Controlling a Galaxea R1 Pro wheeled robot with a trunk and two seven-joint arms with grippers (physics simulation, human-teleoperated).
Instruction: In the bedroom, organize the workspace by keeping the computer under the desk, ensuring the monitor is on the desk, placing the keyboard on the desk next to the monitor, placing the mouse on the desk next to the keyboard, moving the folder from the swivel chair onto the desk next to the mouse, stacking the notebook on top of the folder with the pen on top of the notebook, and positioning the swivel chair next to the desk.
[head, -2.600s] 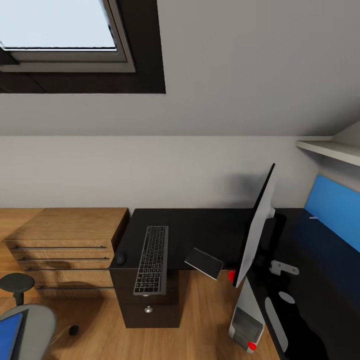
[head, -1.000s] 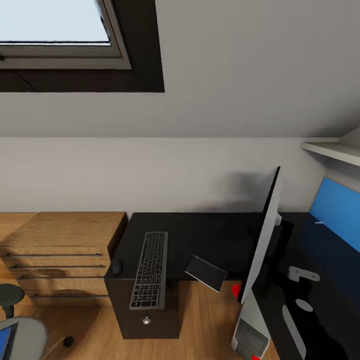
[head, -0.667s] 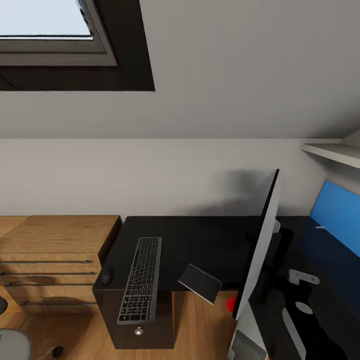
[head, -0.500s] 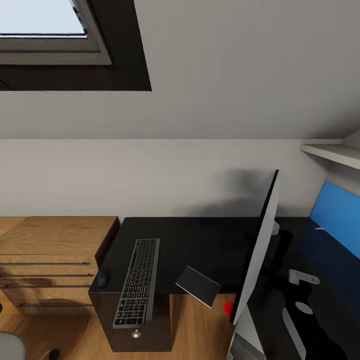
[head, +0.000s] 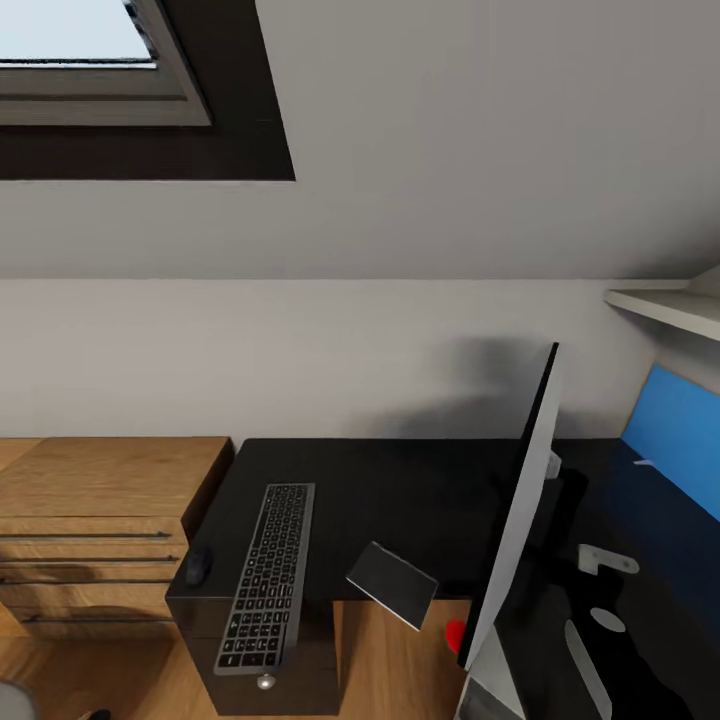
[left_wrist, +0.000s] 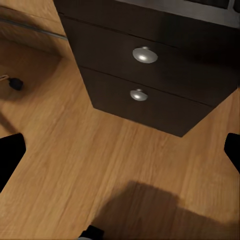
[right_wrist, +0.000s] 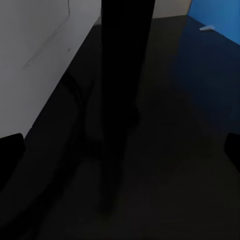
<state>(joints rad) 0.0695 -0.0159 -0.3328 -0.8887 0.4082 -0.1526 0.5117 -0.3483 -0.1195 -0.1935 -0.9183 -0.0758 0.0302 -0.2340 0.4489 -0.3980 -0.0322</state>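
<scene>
Pale bedroom walls back the black desk (head: 400, 480), where keyboard (head: 265, 575) and mouse (head: 196, 566) lie left of the monitor (head: 515, 500), notebook (head: 392, 584) overhanging the near edge. Both grippers, left (left_wrist: 120, 150) and right (right_wrist: 120, 145), gape empty. Steer wide around the monitor.

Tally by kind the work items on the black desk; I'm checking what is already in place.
keyboard: 1
mouse: 1
monitor: 1
notebook, overhanging the desk's front edge: 1
Total: 4
Not counted: a small white thing by the blue panel, too small to identify.
</scene>
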